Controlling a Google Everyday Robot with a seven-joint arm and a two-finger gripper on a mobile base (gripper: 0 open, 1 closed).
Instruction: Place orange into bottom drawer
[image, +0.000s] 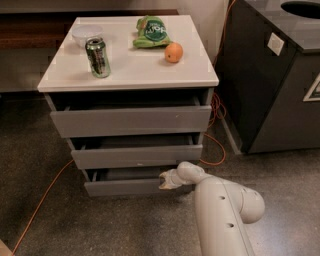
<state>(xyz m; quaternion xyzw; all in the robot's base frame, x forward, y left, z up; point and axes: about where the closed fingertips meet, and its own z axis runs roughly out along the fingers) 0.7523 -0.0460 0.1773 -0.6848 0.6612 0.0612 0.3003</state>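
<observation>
A robot's pale arm (222, 212) reaches up from the lower right of the frame toward a grey three-drawer desk (130, 75), its gripper (165, 181) at the right end of the bottom drawer (125, 187), touching or just off the drawer's front; whether the gripper is spread or closed cannot be told. The bottom drawer stands pulled out a little, as do the middle drawer (137, 156) and the top drawer (130, 121) above it. The orange (173, 52) sits on the white desk top in the upper centre of the frame, near the right edge and just below a green snack bag (152, 32). A drinks can (98, 57) stands upright toward the left, with a clear bowl (86, 34) behind it. An orange cable (216, 149) trails across the speckled floor beside a dark bin (270, 85) at right.
</observation>
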